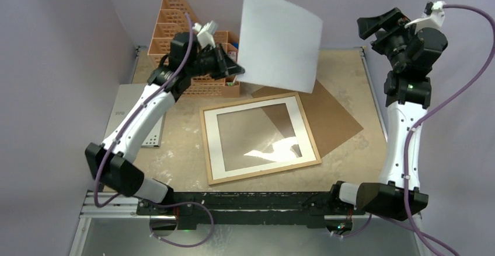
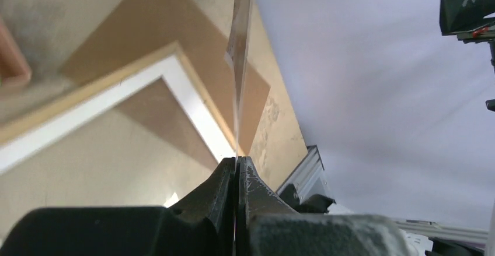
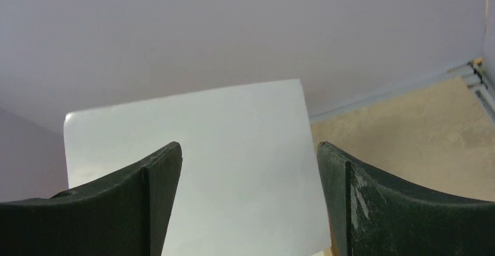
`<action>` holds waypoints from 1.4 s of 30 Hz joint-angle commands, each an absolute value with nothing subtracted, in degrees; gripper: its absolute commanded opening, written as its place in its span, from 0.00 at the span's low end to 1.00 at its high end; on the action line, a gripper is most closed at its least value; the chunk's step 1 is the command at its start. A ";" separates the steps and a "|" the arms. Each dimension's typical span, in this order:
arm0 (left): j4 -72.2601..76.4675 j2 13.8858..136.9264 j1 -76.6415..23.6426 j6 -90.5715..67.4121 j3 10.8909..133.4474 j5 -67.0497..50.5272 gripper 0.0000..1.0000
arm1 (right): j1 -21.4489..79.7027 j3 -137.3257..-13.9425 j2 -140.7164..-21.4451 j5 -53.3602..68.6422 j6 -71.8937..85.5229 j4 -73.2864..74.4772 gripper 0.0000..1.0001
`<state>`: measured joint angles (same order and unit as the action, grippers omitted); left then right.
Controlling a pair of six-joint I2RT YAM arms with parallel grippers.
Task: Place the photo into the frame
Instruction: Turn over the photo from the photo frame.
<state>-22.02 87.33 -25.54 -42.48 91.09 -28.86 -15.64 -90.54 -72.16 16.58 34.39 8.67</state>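
Right, over on the left, the left claw (image 1: 238, 69) is pressed tight together, pinching the lower left corner of the photo (image 1: 280, 40), a large rectangular sheet showing its plain white back to the overhead camera. The left wrist view has the claw (image 2: 236, 162) clamped on the sheet's thin edge (image 2: 239, 63), which runs straight up from the fingers. The photo hangs in the air, tilted and slightly bowed, above the far side of the worktop (image 1: 181, 145), with its low edge over the far rim of the frame. The left arm reaches up and forward from its base, elbow bent, wrist turned to the right, in front of the orange lattice file organizer (image 1: 175, 23) and above the grey perforated sheet (image 1: 119, 107).

In the middle, the thin light-wood rectangular frame (image 1: 265, 172) lies flat on the worktop, a white inner border around its clear pane. A brown backing board (image 1: 335, 119) lies flat partly under its far right corner.

On the right, the right claw (image 1: 368, 27) is spread wide and grips nothing. Its wrist view shows the photo's white face (image 3: 233, 151) beyond the two dark fingers (image 3: 157, 174), apart from them. The right arm stands tall, wrist high, claw pointing left towards the photo.
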 commanded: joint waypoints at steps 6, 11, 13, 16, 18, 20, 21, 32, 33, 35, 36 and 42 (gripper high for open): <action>-34.66 72.01 -24.08 -46.17 66.94 -29.86 0.00 | -14.70 -77.37 -71.24 19.09 35.84 12.60 0.84; -43.58 67.78 -24.08 -42.56 63.72 -22.10 0.00 | -13.69 -69.74 -69.80 19.71 35.81 12.05 0.83; -43.32 65.37 -24.08 -42.84 59.52 -19.56 0.00 | -13.11 -67.20 -69.61 19.24 35.30 12.09 0.83; -42.75 60.70 -24.08 -43.74 52.52 -15.50 0.00 | -12.77 -63.22 -69.24 18.72 34.84 12.03 0.82; -42.88 58.90 -24.08 -44.08 49.41 -14.18 0.00 | -12.56 -61.11 -68.87 18.19 34.59 11.71 0.82; -43.11 58.78 -24.08 -42.93 48.07 -15.04 0.00 | -12.44 -59.49 -68.90 17.59 34.23 11.69 0.82; -43.62 59.06 -24.08 -41.82 47.58 -15.40 0.00 | -12.43 -58.63 -68.98 17.28 34.16 11.50 0.81; -40.06 56.44 -24.08 -43.35 36.27 -17.90 0.00 | -10.20 -49.55 -69.83 17.17 35.17 7.75 0.80; -38.60 56.87 -24.08 -44.08 35.88 -18.57 0.00 | -9.93 -48.96 -69.94 17.14 35.23 7.40 0.80; -36.25 58.08 -24.08 -44.38 35.45 -20.08 0.00 | -9.39 -47.92 -70.25 17.25 35.33 6.85 0.79; -35.03 58.79 -24.08 -44.32 35.42 -20.75 0.00 | -9.18 -47.38 -70.43 17.35 35.45 6.51 0.79; -29.27 61.95 -24.08 -44.81 35.19 -23.57 0.00 | -8.65 -45.30 -71.14 17.76 34.98 5.20 0.79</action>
<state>-36.16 60.69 -24.14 -43.16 35.70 -20.10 -8.99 -46.22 -70.91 17.50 35.38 8.05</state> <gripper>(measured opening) 0.023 0.790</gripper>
